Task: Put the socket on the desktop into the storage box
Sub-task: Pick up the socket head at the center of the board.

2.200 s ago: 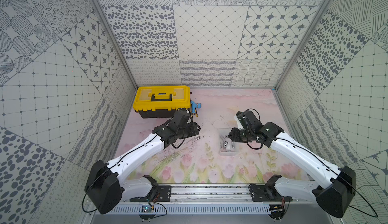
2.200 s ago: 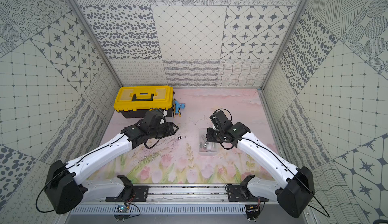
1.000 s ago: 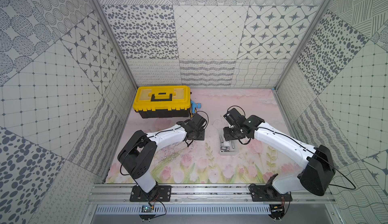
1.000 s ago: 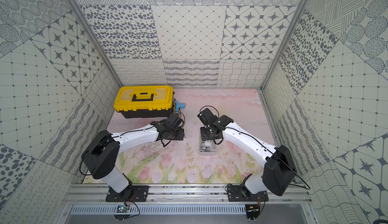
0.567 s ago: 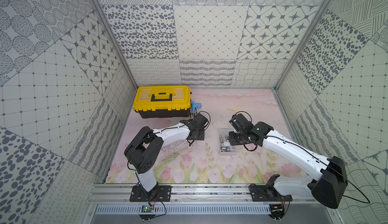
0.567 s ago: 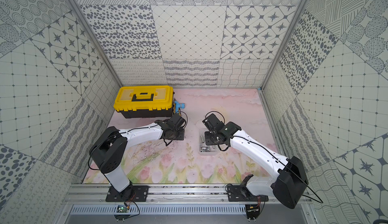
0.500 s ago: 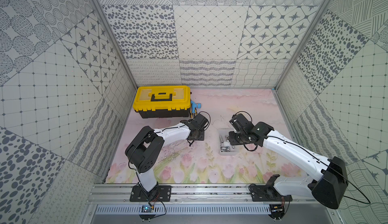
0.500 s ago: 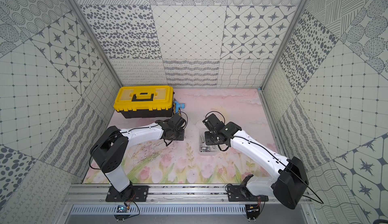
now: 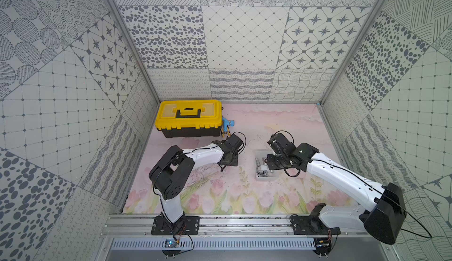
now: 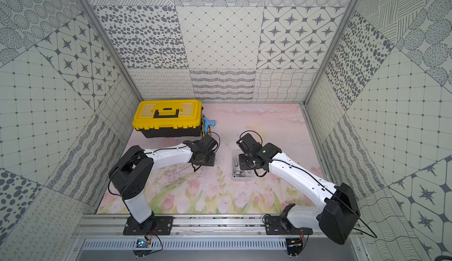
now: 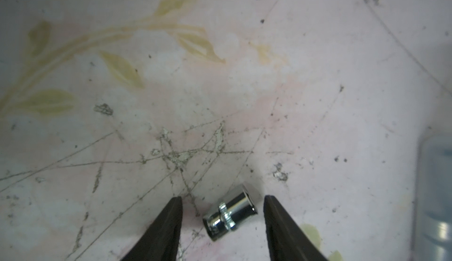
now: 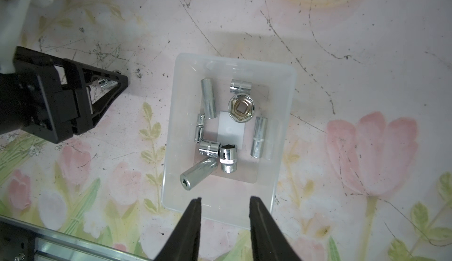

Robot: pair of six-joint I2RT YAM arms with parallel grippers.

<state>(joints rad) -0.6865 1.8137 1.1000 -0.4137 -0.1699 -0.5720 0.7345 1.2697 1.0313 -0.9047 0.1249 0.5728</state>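
**A:** How far along are you?

**B:** Mostly there. Your left gripper (image 11: 222, 197) is straddling one socket (image 11: 231, 213) mid-desktop, jaws apart, not gripping yet. Right gripper (image 12: 225, 197) is hovering released over the storage box (image 12: 287, 100), other sockets (image 12: 241, 106) sitting inside.

Three walls enclosed the workspace: a back wall (image 9: 241, 49), a left wall (image 9: 61, 105) and a right wall (image 9: 396, 105). All were covered in patchwork panels of grey-on-white patterns: dots, stars, grids, waves and hatching. Slanted aluminium posts (image 9: 127, 44) marked the back corners. The floor was a pale pink mat (image 9: 281, 122) printed with tulips and green leaves, scratched and speckled in the wrist views. An aluminium rail (image 9: 244, 221) and a slotted grille (image 9: 244, 243) ran along the front. The light was soft and even.
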